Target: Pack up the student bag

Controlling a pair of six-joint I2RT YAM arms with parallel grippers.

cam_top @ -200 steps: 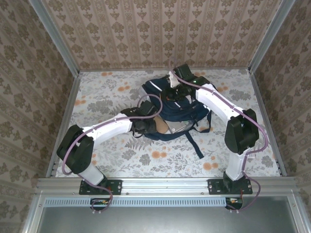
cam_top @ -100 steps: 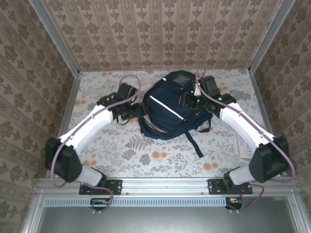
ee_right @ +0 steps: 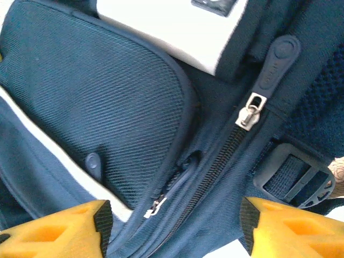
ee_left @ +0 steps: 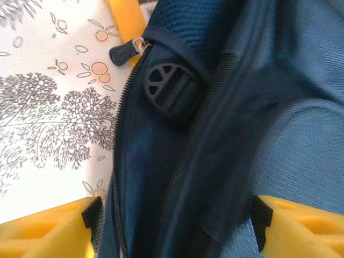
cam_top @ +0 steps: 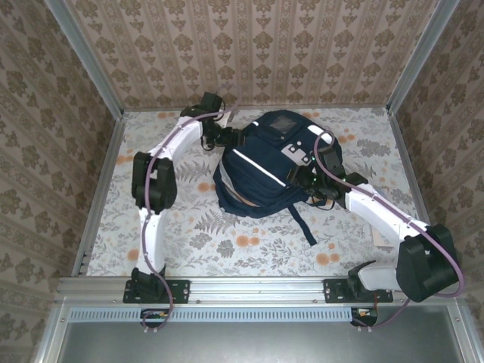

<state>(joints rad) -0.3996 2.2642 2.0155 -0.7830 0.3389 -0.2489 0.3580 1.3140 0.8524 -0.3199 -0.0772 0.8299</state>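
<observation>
The student bag (cam_top: 261,170), navy with a thin white stripe, lies front-up in the middle of the flowered table. My left gripper (cam_top: 227,138) sits at its far-left edge. In the left wrist view the left gripper (ee_left: 174,228) stands open, its yellow fingers (ee_left: 48,231) straddling a zipper seam of the bag (ee_left: 226,134) below a black buckle (ee_left: 169,88). My right gripper (cam_top: 308,178) rests on the bag's right side. Seen from the right wrist, the right gripper (ee_right: 174,228) is open over two zippers, with a silver slider (ee_right: 251,113) just ahead and nothing pinched.
A dark strap (cam_top: 304,224) trails from the bag toward the near edge. Something yellow (ee_left: 126,16) pokes out at the bag's edge beside a black zipper pull (ee_left: 122,52). Patterned walls close in the table on three sides.
The left arm swung from the bag's near-left side round to its far-left corner. The right arm came off the far side down to the right flank. Both grippers opened, and the bag now lies front-up.
</observation>
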